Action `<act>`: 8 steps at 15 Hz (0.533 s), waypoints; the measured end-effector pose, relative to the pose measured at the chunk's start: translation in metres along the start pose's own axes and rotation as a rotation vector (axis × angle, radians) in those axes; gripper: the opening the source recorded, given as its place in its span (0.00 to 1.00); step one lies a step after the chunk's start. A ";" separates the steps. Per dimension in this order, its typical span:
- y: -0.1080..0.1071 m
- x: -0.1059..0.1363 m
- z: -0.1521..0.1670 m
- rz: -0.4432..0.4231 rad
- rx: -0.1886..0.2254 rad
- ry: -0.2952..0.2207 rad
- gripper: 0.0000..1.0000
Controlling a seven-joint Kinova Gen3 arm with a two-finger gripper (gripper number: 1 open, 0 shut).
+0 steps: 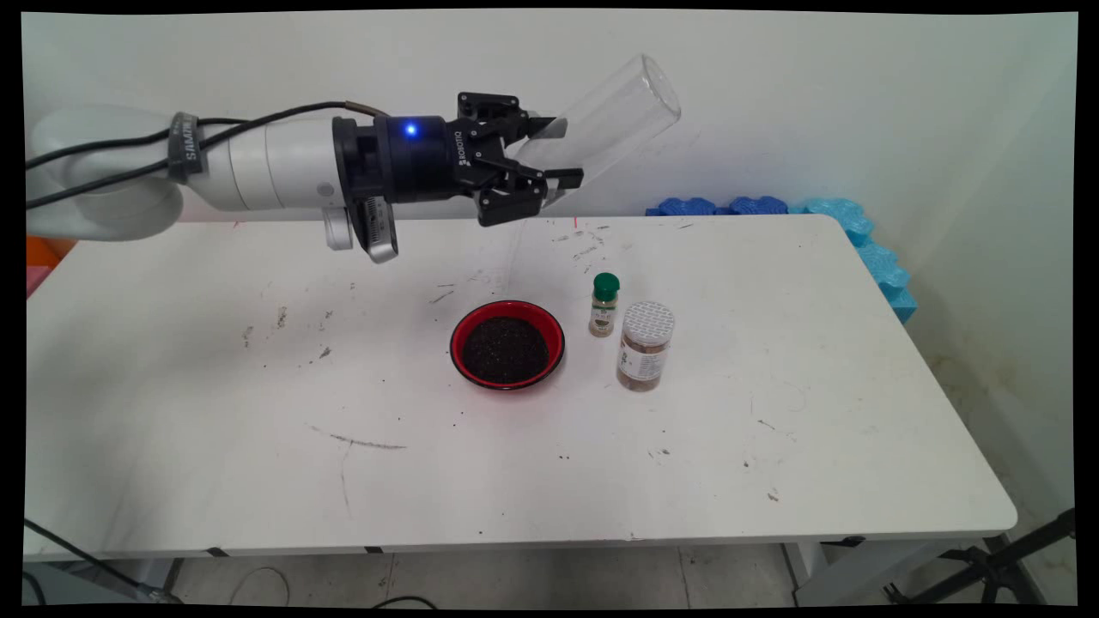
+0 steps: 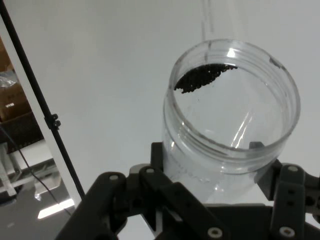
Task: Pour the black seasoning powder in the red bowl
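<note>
End effector (image 1: 549,167) at upper centre pinches a clear jar (image 1: 614,120), tilted, dark grains (image 2: 202,79) clinging inside; below on the bench (image 1: 258,386), a red bowl (image 1: 507,344) beside two spice bottles (image 1: 604,305).

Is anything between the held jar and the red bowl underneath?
Nothing visible. The gripper holds the clear jar tilted in open air above the red bowl. The green-capped bottle and white-lidded jar stand right of it.
</note>
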 end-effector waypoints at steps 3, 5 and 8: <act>0.002 0.001 -0.001 0.091 0.011 0.014 0.00; 0.004 0.002 -0.002 0.135 0.015 0.023 0.00; 0.007 0.004 -0.004 0.208 0.020 0.041 0.00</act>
